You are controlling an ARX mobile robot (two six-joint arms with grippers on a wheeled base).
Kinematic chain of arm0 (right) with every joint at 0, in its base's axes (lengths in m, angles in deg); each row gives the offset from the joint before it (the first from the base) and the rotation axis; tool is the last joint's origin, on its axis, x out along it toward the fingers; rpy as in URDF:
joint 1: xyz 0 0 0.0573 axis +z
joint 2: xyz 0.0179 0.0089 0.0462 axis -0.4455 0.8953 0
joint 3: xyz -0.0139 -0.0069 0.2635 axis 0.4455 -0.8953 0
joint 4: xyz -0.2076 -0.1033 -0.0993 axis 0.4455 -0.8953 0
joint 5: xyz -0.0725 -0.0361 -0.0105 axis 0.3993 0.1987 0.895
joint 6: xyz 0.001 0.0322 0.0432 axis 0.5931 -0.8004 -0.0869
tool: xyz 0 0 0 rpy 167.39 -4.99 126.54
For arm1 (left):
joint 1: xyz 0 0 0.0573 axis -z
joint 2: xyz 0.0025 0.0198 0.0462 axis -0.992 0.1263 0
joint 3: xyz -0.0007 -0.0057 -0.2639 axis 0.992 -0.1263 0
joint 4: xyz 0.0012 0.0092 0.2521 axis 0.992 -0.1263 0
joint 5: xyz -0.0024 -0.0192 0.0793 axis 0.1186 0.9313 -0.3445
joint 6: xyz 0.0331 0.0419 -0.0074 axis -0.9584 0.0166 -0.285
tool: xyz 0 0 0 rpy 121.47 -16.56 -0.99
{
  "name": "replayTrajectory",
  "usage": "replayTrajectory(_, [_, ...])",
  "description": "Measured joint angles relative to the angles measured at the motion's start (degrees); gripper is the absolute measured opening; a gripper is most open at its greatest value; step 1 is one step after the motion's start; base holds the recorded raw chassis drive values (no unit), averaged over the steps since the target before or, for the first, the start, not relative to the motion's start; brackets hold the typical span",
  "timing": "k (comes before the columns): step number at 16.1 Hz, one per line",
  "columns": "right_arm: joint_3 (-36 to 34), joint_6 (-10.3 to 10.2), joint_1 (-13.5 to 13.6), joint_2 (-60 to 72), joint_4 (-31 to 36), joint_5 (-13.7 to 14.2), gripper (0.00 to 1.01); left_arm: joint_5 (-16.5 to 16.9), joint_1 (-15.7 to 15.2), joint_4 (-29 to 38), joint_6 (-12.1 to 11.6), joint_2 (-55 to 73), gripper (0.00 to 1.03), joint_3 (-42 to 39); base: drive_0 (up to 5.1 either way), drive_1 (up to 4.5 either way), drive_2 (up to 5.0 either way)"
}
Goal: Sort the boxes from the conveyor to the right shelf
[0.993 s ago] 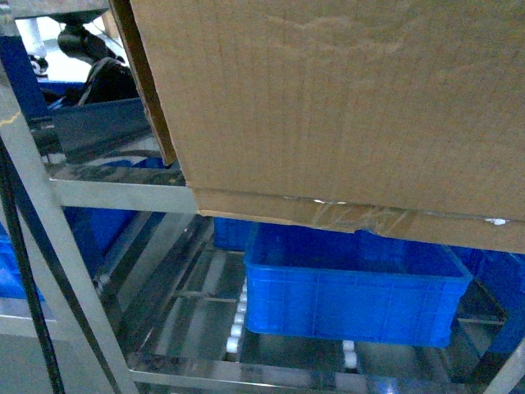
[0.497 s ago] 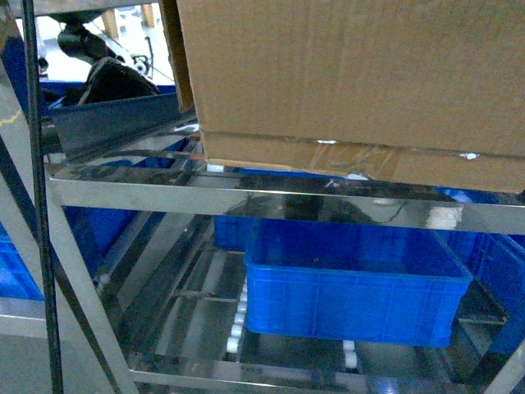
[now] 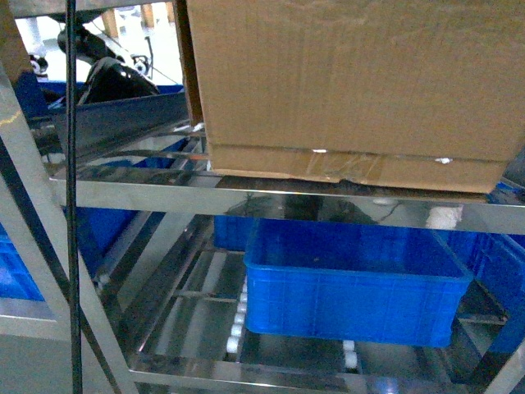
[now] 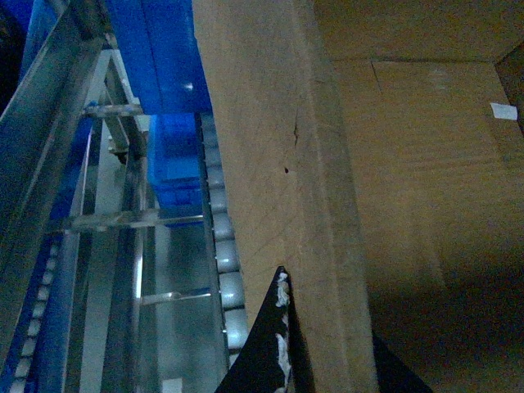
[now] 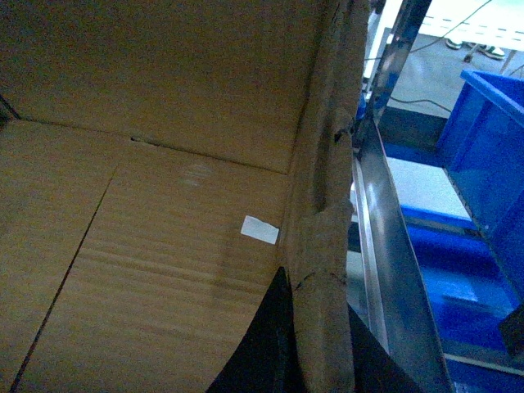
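Left pincer (image 4: 282, 344) and right pincer (image 5: 315, 344) each pinching a wall of one box (image 3: 353, 90), its top cut off, in the air at the shelf (image 3: 246, 193).

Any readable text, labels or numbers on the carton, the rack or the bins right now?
None can be read.
Cardboard carton: no print visible outside.
White sticker on the carton's inside floor: looks blank, too small to tell.
Blue bin: no markings visible.
Steel shelf: no labels.
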Motion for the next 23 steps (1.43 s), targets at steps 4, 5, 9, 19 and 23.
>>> replayTrajectory(4, [8.39,1.55,0.09,5.25,-2.43,-0.74,0.04,-0.59,-0.46,-2.23,1.11,3.82,0.04,5.99,0.0,0.0,0.0])
replayTrajectory(5, [9.57,1.64,0.26,6.34,-2.69,-0.72,0.04,-0.57,-0.61,-2.38,1.2,4.96,0.04,7.15,0.0,0.0,0.0])
replayTrajectory(9, [16.57,2.78,0.81,11.61,-4.61,-0.66,0.04,-1.22,-1.07,-3.54,1.36,8.74,0.04,11.34,0.0,0.0,0.0])
replayTrajectory(19, [14.95,3.67,2.01,12.22,2.73,-0.94,0.63,3.21,-1.4,5.51,3.85,8.7,0.55,10.12,0.0,0.0,0.0])
replayTrajectory(23, [11.02,4.07,3.41,10.75,11.37,0.04,1.0,3.3,-0.15,13.22,6.84,6.91,0.97,3.43,0.0,0.0,0.0])
